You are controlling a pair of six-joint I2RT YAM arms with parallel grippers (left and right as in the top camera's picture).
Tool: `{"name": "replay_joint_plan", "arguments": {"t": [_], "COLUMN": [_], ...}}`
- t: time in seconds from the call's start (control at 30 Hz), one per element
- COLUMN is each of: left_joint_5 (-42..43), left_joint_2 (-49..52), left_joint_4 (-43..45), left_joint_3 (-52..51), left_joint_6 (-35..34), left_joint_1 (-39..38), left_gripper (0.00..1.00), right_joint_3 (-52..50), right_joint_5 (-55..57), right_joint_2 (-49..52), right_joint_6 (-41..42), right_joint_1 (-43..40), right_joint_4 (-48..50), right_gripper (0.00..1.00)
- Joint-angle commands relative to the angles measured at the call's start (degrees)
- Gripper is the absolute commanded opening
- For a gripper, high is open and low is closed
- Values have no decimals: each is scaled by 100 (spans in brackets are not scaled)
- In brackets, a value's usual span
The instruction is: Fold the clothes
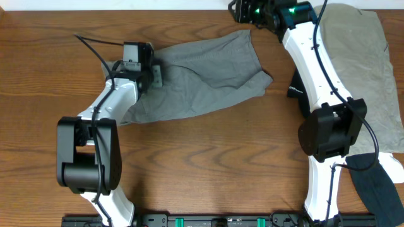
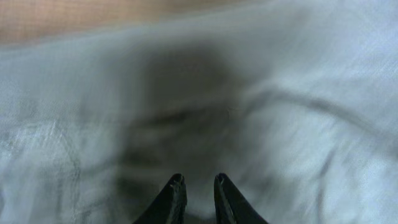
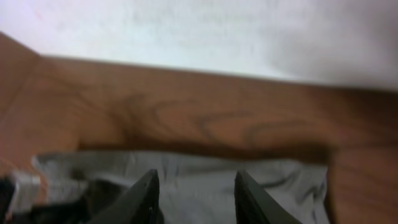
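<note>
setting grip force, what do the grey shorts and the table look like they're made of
Grey shorts: apparently thin woven fabric, cotton-like and matte; they lie limp with soft wrinkles and creases. Table: wood or wood-look laminate, smooth with a slight sheen; brown grain lines show, but solid wood versus veneer cannot be told.

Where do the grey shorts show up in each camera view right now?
Overhead: the grey shorts lie spread across the upper centre of the picture.
Left wrist: they fill nearly the whole frame, blurred.
Right wrist: they form a strip along the bottom edge.
Shared landmark: the wooden table, visible beyond the shorts in every view.
</note>
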Motion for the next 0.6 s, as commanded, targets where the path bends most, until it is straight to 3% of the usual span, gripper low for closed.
{"name": "replay_joint_plan", "arguments": {"t": [0.0,0.17,0.57], "left_joint_5": [68,-118,-706], "left_joint_2": [212,667,1563], "left_joint_4": [459,1443,2787], "left_joint_3": [267,267,267], "left_joint_6": [72,70,-76], "left_joint_1": [-52,-52,-50], "left_gripper": [19,19,19], "right_joint_3": [28,28,24], "right_joint_5": [-68,-70,-83], "right_joint_2": [17,17,28], "right_joint_6": [-175,-175,-393], "right_joint_1": [83,136,387], "right_joint_4": [-127,-470,-612], "right_gripper": [38,39,43]}}
